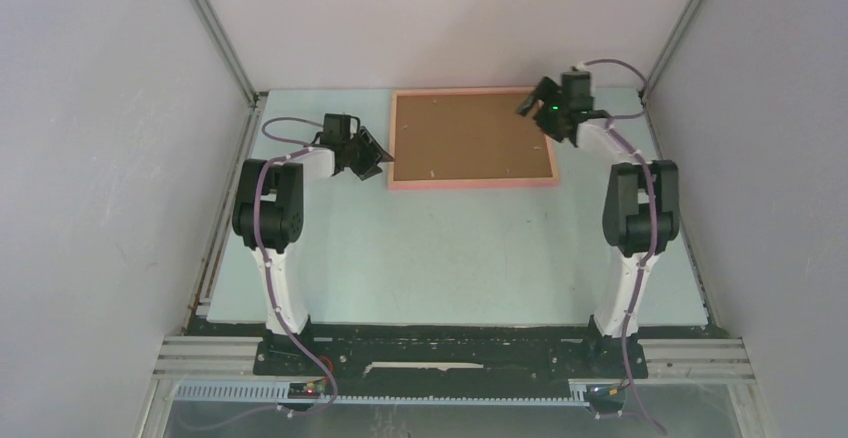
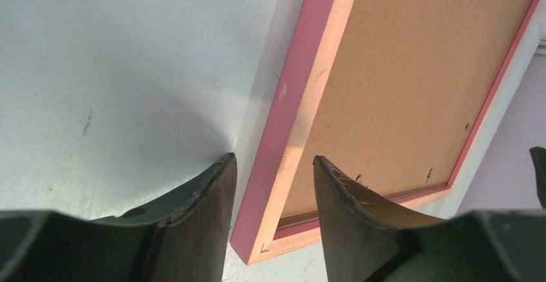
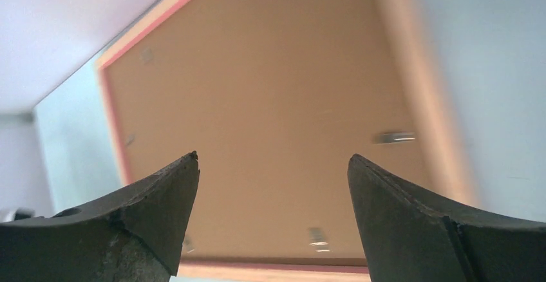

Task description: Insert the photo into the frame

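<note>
Top external: frame (image 1: 472,183) apparently face-down, pink border, brown backing (image 1: 470,136) inside; left fingers (image 2: 206,198), right fingers (image 3: 161,198) apart.

Salmon-pink frame (image 1: 472,183), plain brown backing board (image 1: 470,136), pale green table (image 1: 450,258)

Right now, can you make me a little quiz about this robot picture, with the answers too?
1. True or false: the frame lies flat on the table.
2. Which one is by the frame's far right corner? A) left tool B) right tool
3. Fill in: the board inside the frame is ____ in colour.

Key: 1 true; 2 B; 3 brown.
</note>
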Robot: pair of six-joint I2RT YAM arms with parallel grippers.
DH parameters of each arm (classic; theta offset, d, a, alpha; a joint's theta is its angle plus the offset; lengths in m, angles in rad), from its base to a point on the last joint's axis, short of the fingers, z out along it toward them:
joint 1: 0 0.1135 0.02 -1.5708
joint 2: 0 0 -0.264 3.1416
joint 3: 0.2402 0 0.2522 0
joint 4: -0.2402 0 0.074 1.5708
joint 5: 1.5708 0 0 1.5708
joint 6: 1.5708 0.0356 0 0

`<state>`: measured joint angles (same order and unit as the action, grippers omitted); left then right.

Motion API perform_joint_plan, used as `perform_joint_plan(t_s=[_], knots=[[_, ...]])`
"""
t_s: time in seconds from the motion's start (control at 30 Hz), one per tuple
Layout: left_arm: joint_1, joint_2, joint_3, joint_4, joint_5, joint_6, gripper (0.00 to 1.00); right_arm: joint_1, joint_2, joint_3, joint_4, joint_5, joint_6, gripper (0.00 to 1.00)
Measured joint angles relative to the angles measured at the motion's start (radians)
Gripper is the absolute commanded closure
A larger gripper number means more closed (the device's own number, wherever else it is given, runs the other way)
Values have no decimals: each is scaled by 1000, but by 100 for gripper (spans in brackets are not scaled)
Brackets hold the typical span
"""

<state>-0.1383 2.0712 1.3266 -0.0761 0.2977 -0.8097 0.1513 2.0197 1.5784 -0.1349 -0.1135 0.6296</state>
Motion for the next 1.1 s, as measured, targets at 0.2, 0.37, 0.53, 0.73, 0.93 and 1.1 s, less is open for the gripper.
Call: perform_joint_plan(t_s=[0.2, 0.37, 0.53, 0.73, 0.93, 1.1], knots=[[-6, -7, 0, 5, -15, 7, 34, -201, 49, 40, -185, 4, -76, 10], [-15, -9, 0, 7, -31, 9, 34, -241, 151, 80, -289, -63, -140, 16], [-21, -9, 1, 7, -45, 18, 35, -220, 174, 117, -343, -107, -195, 21], [-23, -9, 1, 7, -50, 18, 35, -176, 217, 185, -440, -87, -248, 30], [-23, -9, 1, 7, -50, 25, 36, -121, 260, 282, -533, 46, -292, 31], [-23, -9, 1, 7, -48, 26, 36, -83, 312, 373, -611, 153, -318, 38]])
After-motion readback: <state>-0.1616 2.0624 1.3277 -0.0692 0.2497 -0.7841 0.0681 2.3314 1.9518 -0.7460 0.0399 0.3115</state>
